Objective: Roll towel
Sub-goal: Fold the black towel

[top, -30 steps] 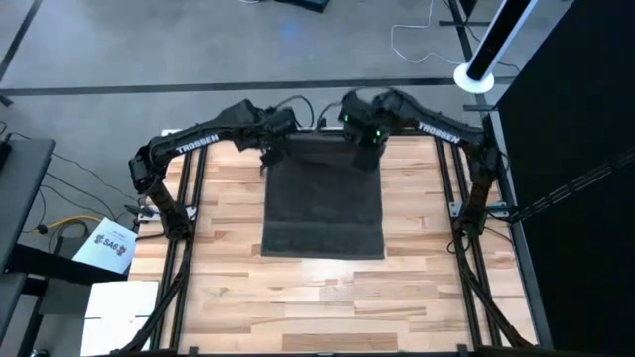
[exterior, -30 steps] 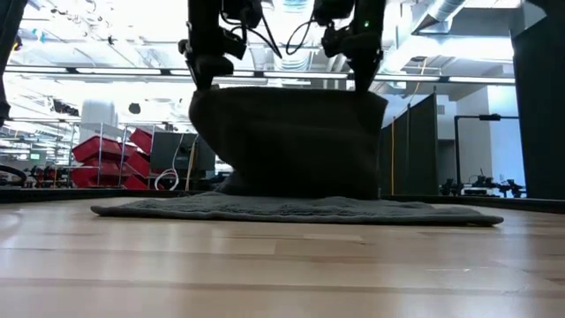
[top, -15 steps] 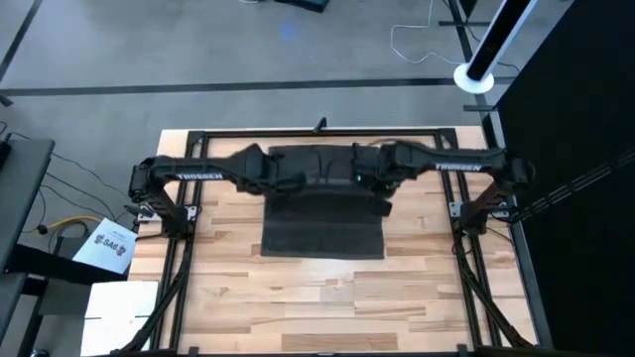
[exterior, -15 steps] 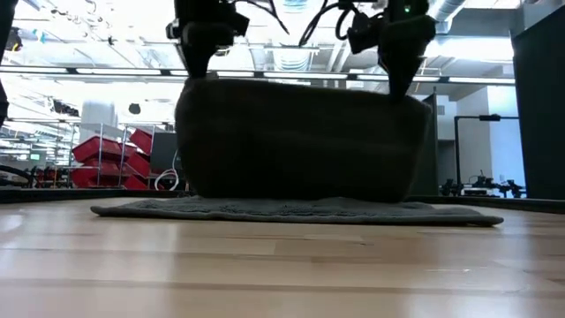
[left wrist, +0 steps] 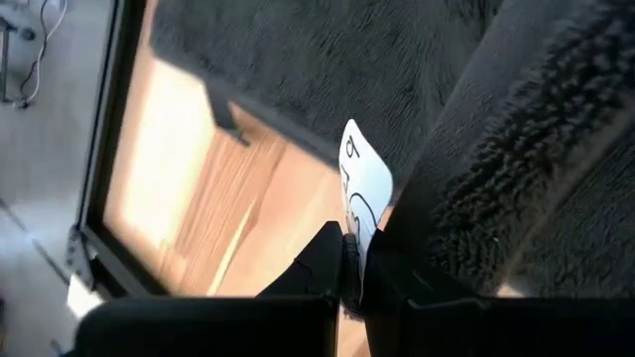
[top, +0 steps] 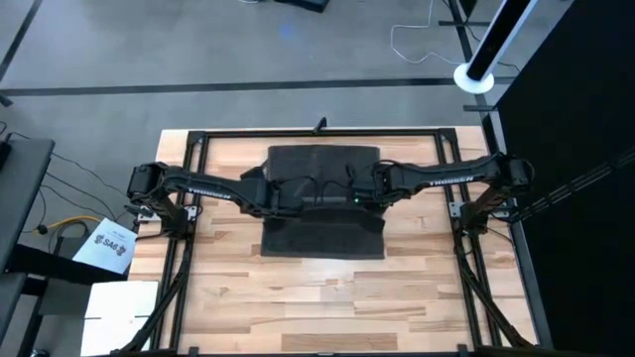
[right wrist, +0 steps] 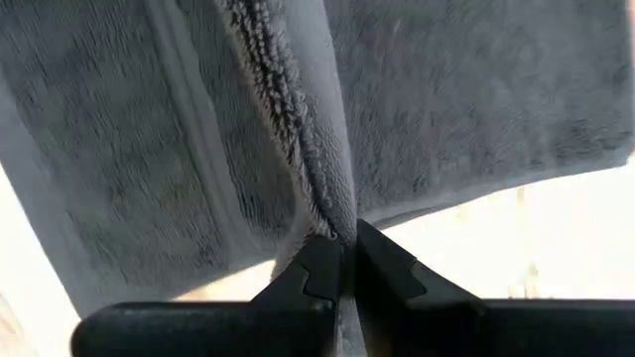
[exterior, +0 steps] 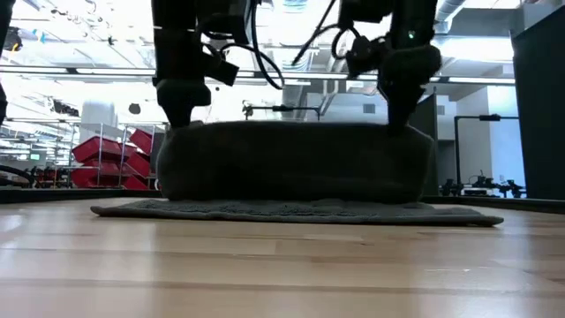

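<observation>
While doubled over, towel (top: pixel 322 198) charcoal, fuzzy

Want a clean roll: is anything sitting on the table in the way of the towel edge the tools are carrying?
Nothing visible. Left tool and right tool are both shut on the towel; only the towel's own flat part lies ahead.

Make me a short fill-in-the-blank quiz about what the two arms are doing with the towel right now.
1. Both tools are shut on the edge of the ____ grey towel.
2. The left tool pinches the cloth beside a small ____ tag.
3. The right tool grips a ____ of cloth.
4. The towel lies on a ____ table.

Missing words: dark; white; fold; wooden
</observation>
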Controlling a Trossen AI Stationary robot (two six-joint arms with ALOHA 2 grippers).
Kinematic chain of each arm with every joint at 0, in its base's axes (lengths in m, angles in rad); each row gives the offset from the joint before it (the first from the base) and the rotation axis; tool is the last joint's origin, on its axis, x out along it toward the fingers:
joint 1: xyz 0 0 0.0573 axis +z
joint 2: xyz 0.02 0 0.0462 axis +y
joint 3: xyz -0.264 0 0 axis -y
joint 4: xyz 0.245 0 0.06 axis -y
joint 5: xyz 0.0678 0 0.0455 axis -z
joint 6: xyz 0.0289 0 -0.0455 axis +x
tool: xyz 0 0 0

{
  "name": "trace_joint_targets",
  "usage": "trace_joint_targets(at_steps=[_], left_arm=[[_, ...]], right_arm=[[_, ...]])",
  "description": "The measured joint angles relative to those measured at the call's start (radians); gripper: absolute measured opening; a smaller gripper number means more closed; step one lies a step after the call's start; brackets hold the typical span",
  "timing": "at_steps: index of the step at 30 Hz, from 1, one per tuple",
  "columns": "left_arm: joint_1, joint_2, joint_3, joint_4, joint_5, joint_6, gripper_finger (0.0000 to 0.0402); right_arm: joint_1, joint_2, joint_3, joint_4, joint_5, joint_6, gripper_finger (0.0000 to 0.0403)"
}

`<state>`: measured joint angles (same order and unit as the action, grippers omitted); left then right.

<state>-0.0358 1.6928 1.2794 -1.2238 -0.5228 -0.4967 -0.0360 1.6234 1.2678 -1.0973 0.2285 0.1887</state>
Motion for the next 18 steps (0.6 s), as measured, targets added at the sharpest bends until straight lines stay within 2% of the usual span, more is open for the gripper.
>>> trace_joint_targets(at_steps=[6,12,18], left_arm=[[-0.005,0.000,-0.004,0.041,0.014,0.094,0.0007],[-0.004,0.000,-0.007,0.068,0.038,0.215,0.0007],[-0.004,0.000,-0.007,0.081,0.159,0.253,0.0007]], right_arm=[[-0.006,0.000,-0.062,0.033,-0.092,-0.193,0.0007],[-0.004,0.000,-0.090,0.083,-0.178,-0.244,0.0007],[0.018,0.001,-0.108,0.083,-0.192,-0.303,0.0016]])
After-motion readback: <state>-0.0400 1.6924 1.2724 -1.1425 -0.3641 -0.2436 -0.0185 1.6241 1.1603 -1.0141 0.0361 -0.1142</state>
